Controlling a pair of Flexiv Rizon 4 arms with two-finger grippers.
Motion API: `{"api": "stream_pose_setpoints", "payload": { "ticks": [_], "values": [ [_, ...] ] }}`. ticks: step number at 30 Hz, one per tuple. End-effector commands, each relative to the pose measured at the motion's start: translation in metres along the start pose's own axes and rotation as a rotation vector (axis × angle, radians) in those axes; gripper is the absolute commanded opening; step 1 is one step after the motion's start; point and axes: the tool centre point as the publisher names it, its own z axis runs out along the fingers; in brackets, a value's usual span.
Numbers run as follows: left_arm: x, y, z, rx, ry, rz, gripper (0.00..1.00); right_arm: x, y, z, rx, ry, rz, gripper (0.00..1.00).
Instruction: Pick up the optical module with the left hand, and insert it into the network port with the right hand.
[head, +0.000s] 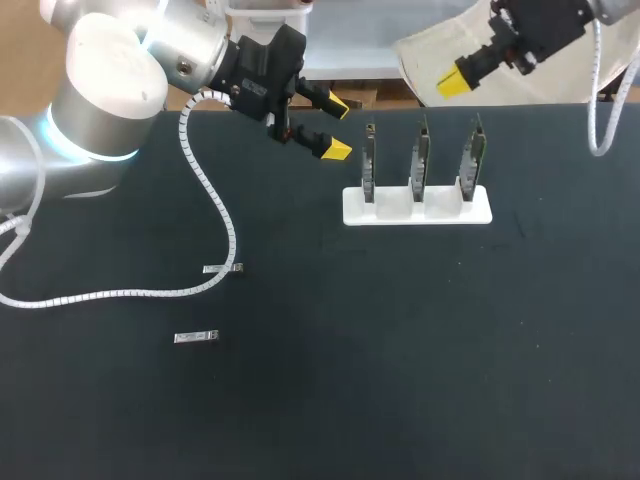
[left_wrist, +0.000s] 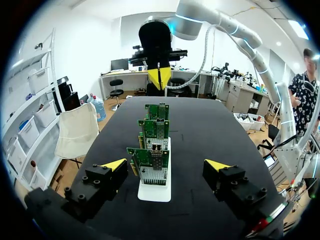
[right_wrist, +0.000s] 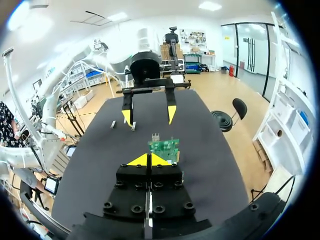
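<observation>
Two small silver optical modules lie flat on the black table left of centre, one (head: 222, 268) nearer the back and one (head: 196, 337) closer to the front; both also show in the right wrist view (right_wrist: 113, 124) (right_wrist: 133, 128). A white holder (head: 417, 208) carries three upright green network cards (head: 421, 160). My left gripper (head: 338, 127) hangs open and empty just left of the holder, its tips (left_wrist: 165, 165) facing the cards (left_wrist: 152, 159). My right gripper (head: 452, 82) is shut and empty above the table's back edge, behind the cards (right_wrist: 164, 146).
A white coiled cable (head: 210, 200) droops from my left arm onto the table near the back module. The table's middle and front right are bare black mat (head: 430, 360).
</observation>
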Motion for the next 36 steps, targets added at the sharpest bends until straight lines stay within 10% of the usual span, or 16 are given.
{"api": "stream_pose_setpoints", "payload": {
  "ticks": [1,36],
  "values": [
    [-0.001,0.001,0.001,0.002,0.004,-0.001,1.00,0.008,0.010,-0.003,0.009,-0.004,-0.002,0.00],
    [-0.001,0.001,0.001,0.002,0.004,-0.001,1.00,0.036,-0.001,0.012,-0.028,0.014,0.027,0.00]
  ]
}}
